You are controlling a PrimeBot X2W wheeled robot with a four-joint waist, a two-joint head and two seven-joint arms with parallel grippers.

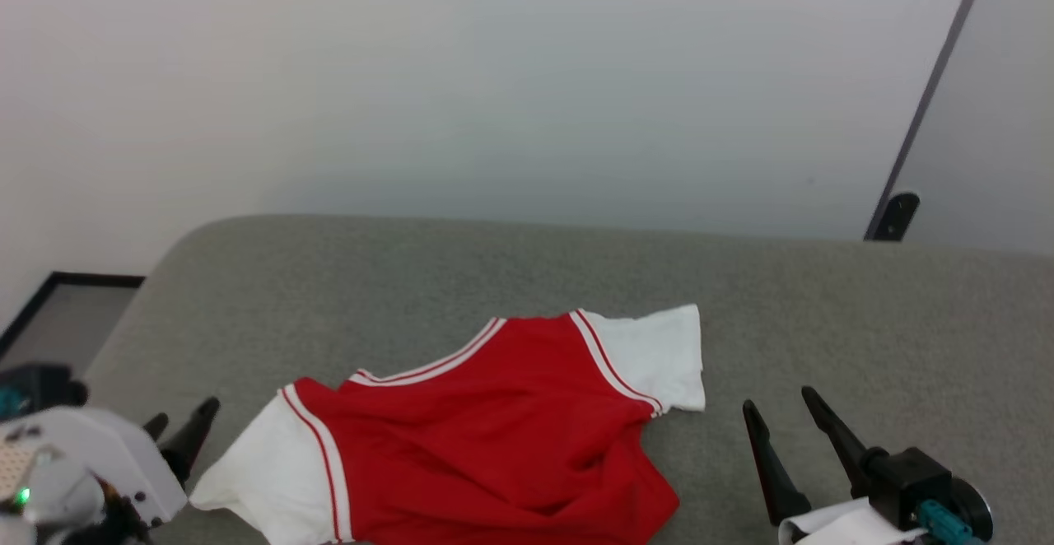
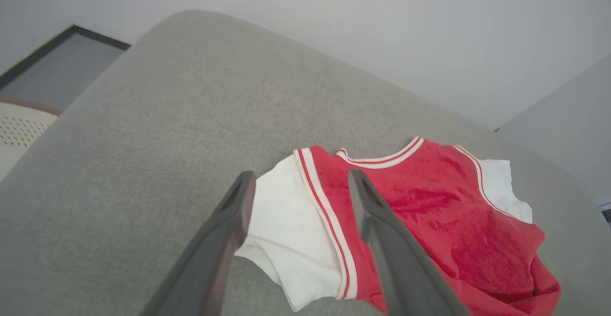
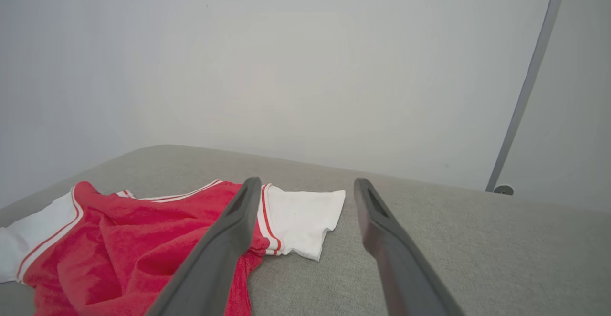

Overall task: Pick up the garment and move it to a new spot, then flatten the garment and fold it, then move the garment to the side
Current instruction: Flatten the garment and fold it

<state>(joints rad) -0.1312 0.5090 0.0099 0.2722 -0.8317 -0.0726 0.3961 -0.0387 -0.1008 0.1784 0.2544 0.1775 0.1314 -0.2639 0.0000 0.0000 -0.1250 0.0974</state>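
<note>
a grey fabric surface (image 1: 527,265) with a rounded corner lies before a plain pale wall (image 1: 494,76). a thin dark strip (image 1: 930,92) slants at right; a dark-framed panel (image 1: 66,314) sits low left.

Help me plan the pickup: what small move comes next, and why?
Probably bring the open left gripper and open right gripper inward onto the garment: it lies rumpled and unheld between them, and neither seems to touch the cloth.
</note>
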